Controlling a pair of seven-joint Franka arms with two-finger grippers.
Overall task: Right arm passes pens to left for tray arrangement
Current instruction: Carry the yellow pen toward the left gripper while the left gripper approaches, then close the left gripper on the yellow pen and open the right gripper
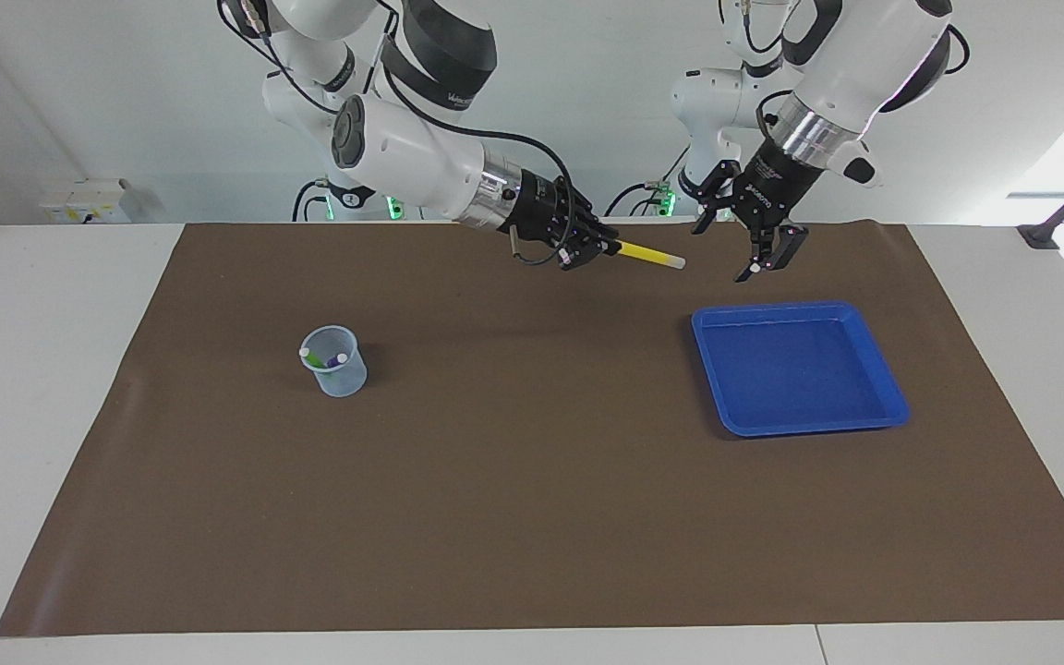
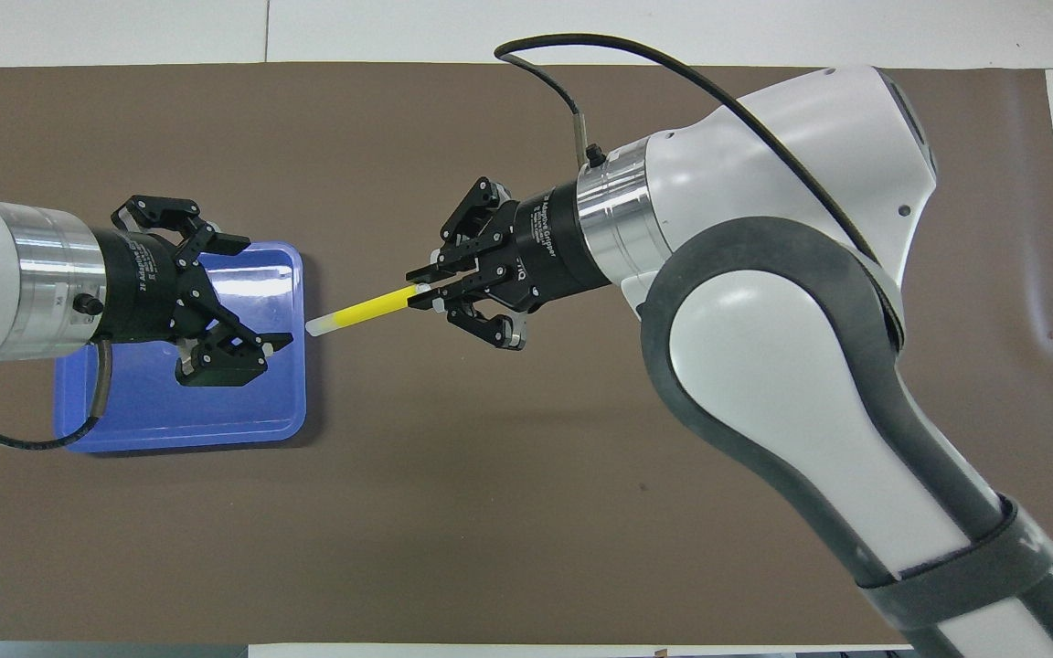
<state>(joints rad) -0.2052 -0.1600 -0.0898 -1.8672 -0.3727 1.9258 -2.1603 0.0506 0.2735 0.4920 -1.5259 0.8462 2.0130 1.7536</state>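
Right hand (image 2: 423, 294) raised over the brown mat (image 1: 532, 517), clamped on the yellow pen (image 2: 364, 310), pale tip toward the left hand (image 1: 743, 242). Left hand spread wide, empty, over the blue tray (image 1: 874, 356), hiding part of the tray from overhead. Purple and green pens (image 1: 327, 358) only partly visible inside the translucent cup (image 1: 340, 377).

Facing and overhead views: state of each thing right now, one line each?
right gripper: shut on yellow pen, raised over the mat
yellow pen: held, pale end toward the left gripper
left gripper: open, empty, in the air by the tray
tray: on the mat, empty
cup: upright, holds green pen and purple pen
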